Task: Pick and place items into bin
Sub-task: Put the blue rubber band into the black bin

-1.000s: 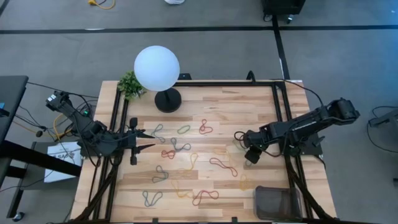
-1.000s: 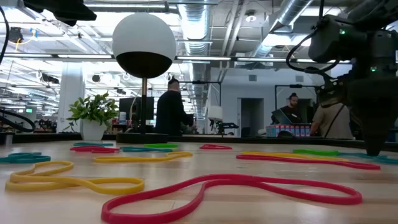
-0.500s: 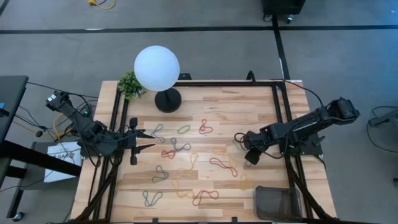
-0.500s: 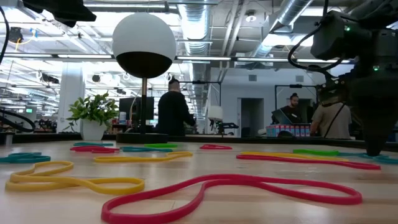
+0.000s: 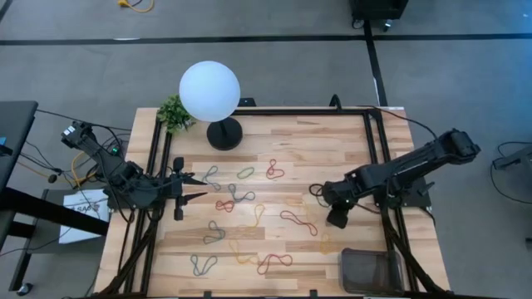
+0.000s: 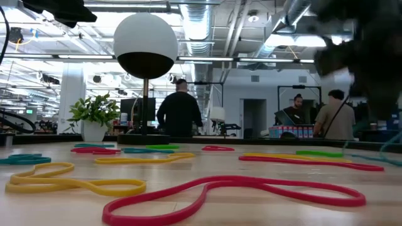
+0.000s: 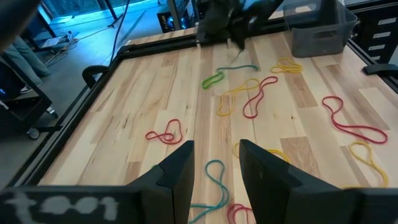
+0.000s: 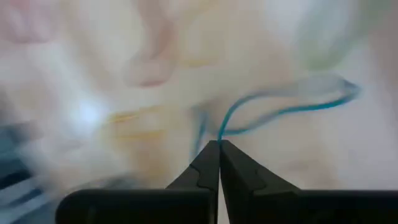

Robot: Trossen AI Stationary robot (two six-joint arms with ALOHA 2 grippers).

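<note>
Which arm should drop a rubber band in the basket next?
The right arm, probably. Its claw is shut on a blue band and, seen from above, sits close to the plastic bin at the table's near right corner. The left claw is open and empty, far across the table.

Bare wood lies open between the right gripper and the bin at the table's near right corner, while the globe lamp and plant crowd the far left edge.
</note>
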